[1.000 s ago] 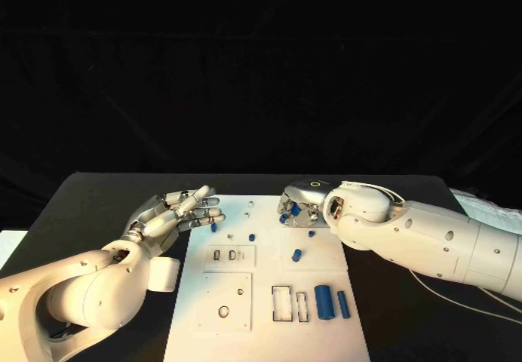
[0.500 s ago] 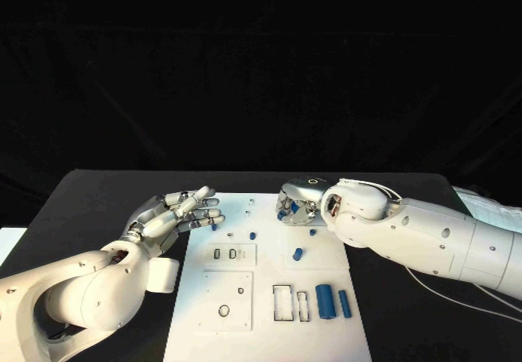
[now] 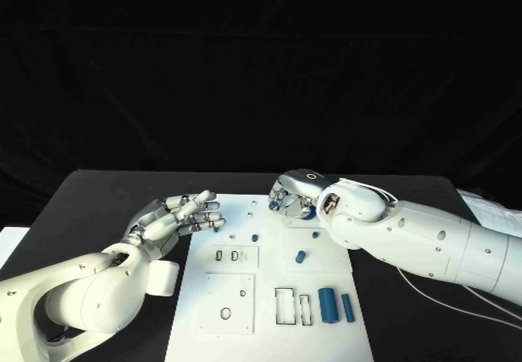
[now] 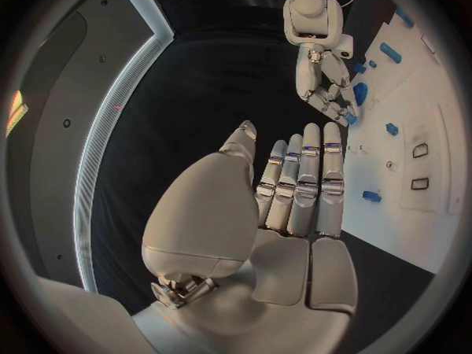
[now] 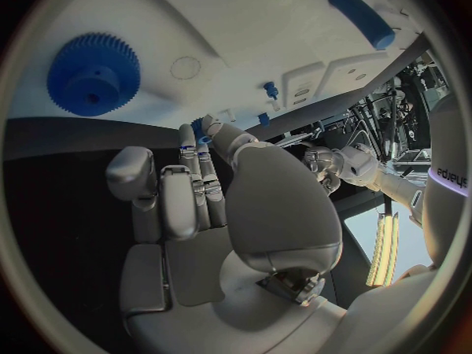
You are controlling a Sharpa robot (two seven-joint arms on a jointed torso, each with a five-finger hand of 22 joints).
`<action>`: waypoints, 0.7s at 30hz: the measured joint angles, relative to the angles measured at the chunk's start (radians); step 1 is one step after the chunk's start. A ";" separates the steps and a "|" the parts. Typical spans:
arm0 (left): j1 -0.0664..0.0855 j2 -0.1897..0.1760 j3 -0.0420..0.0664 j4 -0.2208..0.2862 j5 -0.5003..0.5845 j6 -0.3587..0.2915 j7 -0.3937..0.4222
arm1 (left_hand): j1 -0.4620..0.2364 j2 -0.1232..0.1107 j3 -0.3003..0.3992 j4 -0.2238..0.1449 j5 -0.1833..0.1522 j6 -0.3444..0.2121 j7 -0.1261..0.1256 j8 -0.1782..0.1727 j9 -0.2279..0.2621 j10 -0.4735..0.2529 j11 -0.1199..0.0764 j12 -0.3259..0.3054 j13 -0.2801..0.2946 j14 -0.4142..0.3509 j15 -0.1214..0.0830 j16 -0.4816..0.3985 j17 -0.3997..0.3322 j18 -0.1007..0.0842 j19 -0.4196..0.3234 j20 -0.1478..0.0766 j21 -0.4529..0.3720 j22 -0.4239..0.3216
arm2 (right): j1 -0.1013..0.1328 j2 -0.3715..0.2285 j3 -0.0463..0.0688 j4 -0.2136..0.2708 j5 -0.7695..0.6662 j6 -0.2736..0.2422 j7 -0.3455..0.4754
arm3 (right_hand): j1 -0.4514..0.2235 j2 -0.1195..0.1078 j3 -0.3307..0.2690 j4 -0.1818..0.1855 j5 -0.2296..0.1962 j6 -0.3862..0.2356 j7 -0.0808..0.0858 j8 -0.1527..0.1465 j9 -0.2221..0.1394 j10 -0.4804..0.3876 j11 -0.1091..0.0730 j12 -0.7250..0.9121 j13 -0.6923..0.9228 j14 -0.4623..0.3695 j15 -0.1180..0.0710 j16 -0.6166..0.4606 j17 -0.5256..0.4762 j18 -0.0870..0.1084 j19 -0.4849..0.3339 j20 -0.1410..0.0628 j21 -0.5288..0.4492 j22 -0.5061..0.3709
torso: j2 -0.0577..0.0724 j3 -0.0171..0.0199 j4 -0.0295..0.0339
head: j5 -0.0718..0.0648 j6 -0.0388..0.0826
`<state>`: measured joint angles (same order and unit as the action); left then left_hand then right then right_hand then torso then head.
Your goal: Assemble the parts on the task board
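The white task board point(image 3: 245, 302) lies in the middle of the black table. A blue gear point(image 5: 94, 75) sits flat on its far part, just beside my right hand point(image 3: 293, 197), whose fingers hang down over the board's far edge and hold a small blue part. The gear point(image 3: 310, 213) peeks out by that hand in the head view. My left hand point(image 3: 179, 215) hovers at the board's left edge, fingers spread and empty. Two long blue pieces point(image 3: 327, 305) lie near the board's front right. A short blue peg point(image 3: 299, 256) stands mid-board.
Small blue pegs point(image 3: 253, 237) dot the board's far half, and rectangular slots point(image 3: 283, 305) open near the front. From the left wrist, the right hand point(image 4: 325, 79) and the gear point(image 4: 359, 94) are seen across the board point(image 4: 413, 181).
My right hand has shifted a little over the board, and the blue gear now shows beside it. The left hand has barely shifted.
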<state>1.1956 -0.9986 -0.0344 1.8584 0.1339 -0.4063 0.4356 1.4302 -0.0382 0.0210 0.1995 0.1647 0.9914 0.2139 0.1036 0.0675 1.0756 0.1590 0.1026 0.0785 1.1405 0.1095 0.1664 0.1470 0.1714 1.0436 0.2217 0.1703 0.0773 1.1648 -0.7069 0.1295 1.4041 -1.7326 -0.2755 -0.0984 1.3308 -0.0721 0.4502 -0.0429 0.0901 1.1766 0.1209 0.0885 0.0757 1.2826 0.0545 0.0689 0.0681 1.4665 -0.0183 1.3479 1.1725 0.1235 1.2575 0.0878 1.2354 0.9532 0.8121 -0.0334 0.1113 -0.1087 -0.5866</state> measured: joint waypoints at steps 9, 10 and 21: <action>0.001 0.000 0.000 0.001 0.000 0.003 -0.006 | 0.000 0.000 0.003 -0.003 0.000 0.000 0.000 0.000 0.000 0.000 0.000 0.000 0.000 0.000 0.000 -0.004 0.001 0.000 0.000 0.000 0.000 -0.001 | 0.006 0.065 0.001 -0.048 0.002 -0.041 -0.021 | 0.004 0.004 0.001 0.001 -0.008 0.000 0.000 -0.005 0.000 -0.004 0.004 -0.006 -0.004 0.000 0.000 0.004 0.001 0.000 0.000 0.000 0.004 0.003 | 0.004 -0.0013 0.0035 | 0.004 0.007; 0.001 0.001 0.000 0.001 0.000 0.003 -0.007 | 0.000 0.000 0.003 -0.003 0.000 0.000 0.000 0.000 -0.001 0.000 0.000 0.000 0.000 0.000 0.000 -0.004 0.001 0.000 0.000 0.000 0.000 -0.001 | 0.006 0.072 0.001 -0.053 0.002 -0.043 -0.023 | 0.005 0.005 0.002 0.001 -0.008 0.000 0.000 -0.006 0.000 -0.006 0.006 -0.006 -0.004 0.000 0.000 0.004 0.001 0.000 0.000 0.000 0.005 0.003 | 0.004 -0.0013 0.0039 | 0.004 0.007; 0.003 0.002 0.000 0.002 0.000 0.007 -0.012 | 0.004 0.004 0.000 -0.005 0.000 0.000 0.000 -0.001 -0.001 0.000 0.000 -0.001 -0.001 0.000 0.000 -0.004 0.001 0.000 0.000 0.000 -0.004 -0.002 | 0.007 0.140 0.000 -0.120 0.001 -0.058 -0.040 | 0.008 0.007 0.001 0.002 -0.013 -0.001 -0.001 -0.016 0.000 -0.013 0.006 -0.006 -0.005 0.000 0.000 0.004 0.002 0.000 0.000 0.000 0.008 0.006 | 0.008 -0.0013 0.0055 | 0.010 0.009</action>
<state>1.1982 -0.9970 -0.0342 1.8602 0.1342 -0.3990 0.4236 1.4342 -0.0342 0.0210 0.1940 0.1647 0.9913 0.2139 0.1029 0.0666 1.0756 0.1591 0.1014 0.0775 1.1404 0.1096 0.1619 0.1484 0.1713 1.0435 0.2217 0.1662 0.0750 1.1716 -0.5672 0.1295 1.2839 -1.7316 -0.3336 -0.1380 1.3387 -0.0646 0.4516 -0.0412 0.0767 1.1758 0.1201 0.0722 0.0757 1.2693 0.0602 0.0628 0.0634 1.4665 -0.0182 1.3518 1.1744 0.1235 1.2574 0.0878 1.2435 0.9588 0.8196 -0.0347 0.1168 -0.0986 -0.5774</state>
